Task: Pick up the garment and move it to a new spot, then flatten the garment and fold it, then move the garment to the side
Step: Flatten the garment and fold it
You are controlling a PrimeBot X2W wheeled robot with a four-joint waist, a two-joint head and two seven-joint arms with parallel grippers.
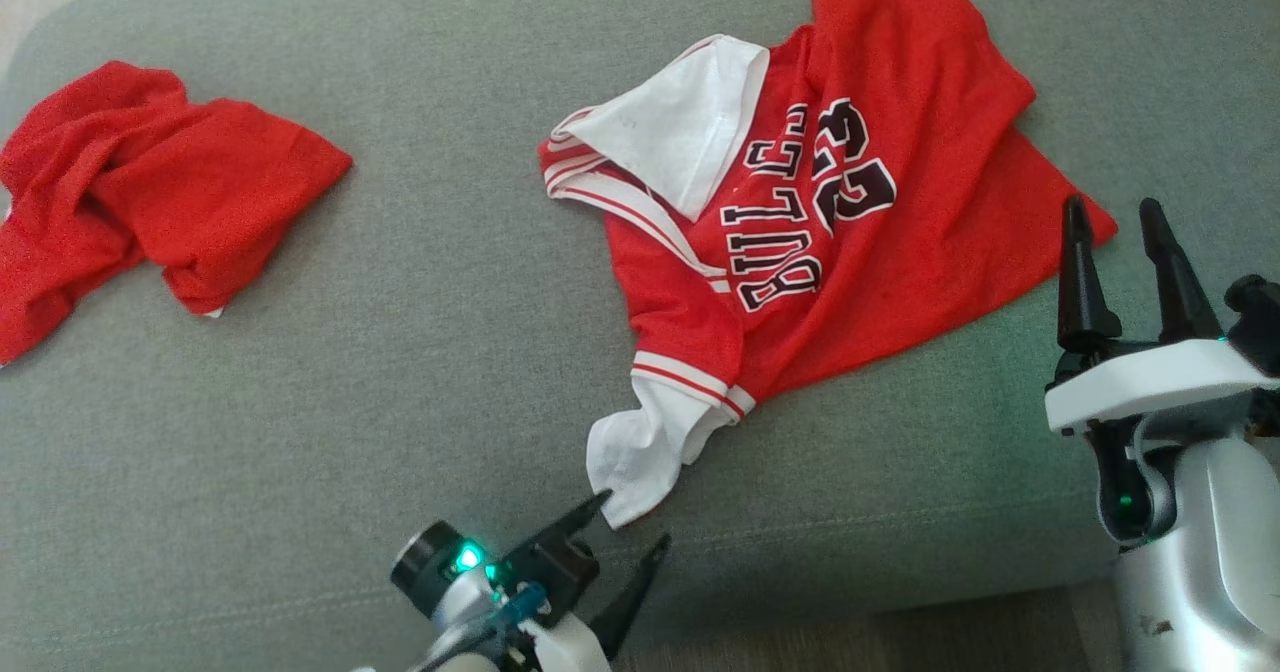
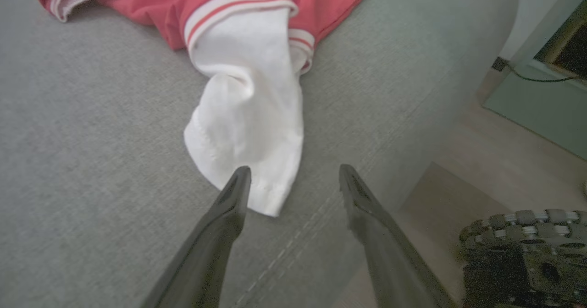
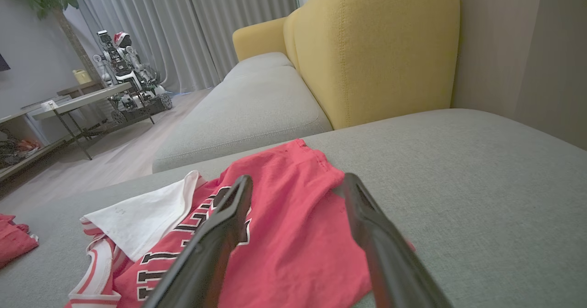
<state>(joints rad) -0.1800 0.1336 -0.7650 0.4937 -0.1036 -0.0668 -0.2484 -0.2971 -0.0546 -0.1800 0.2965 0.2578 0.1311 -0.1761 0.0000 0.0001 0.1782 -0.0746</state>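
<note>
A grey fabric sofa cushion spans the head view, with its front seam running along the lower edge. A red jersey with black-and-white lettering lies rumpled on it, right of centre in the upper half, and one white sleeve trails toward the bottom centre near the seam. A crumpled red garment lies well apart at the upper left.

My head camera looks steeply down from above the front edge of the grey sofa seat, taking in most of the jersey. My left wrist camera sits low and close, facing the jersey's white sleeve. My right wrist camera, low over the seat at my right, faces across the jersey toward the yellow backrest. All three share the jersey.
</note>
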